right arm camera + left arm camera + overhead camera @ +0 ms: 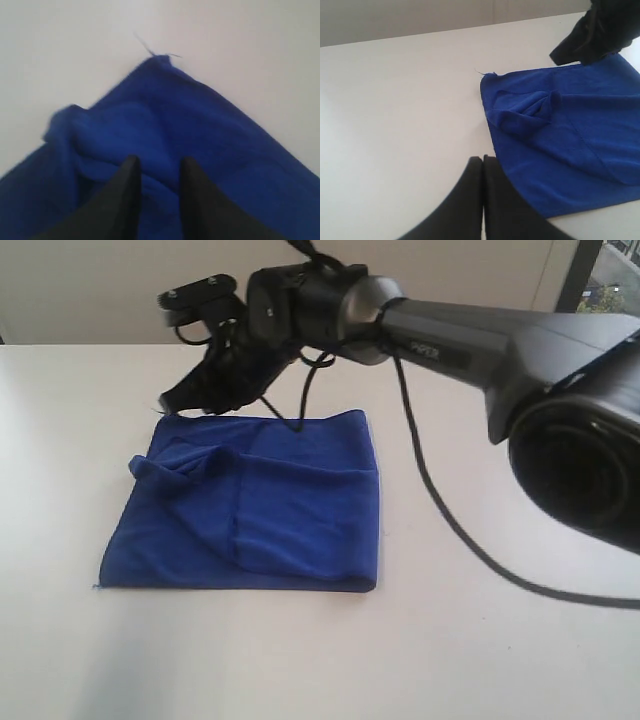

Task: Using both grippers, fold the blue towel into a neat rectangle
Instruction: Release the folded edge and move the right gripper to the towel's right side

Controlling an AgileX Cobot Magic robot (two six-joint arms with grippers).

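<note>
Blue on white: watching the blue towel (250, 510) lying folded in the middle of the counter (80, 660), stretching its longer side across the exterior view, left to right. Spotting a bunched ridge (165, 468) rising near its far left corner, and a loose thread (150, 50) poking off that corner. Catching pale lettering on the right arm (470, 340), too blurred for reading. Following that arm reaching in from the right, across the middle, tipping the right gripper (178, 400) down over the far left corner, holding its jaws apart well above the rumpled cloth and gripping nothing. Finding the left gripper (482, 161) held high and well away from the towel, pressing its jaws together on nothing.
</note>
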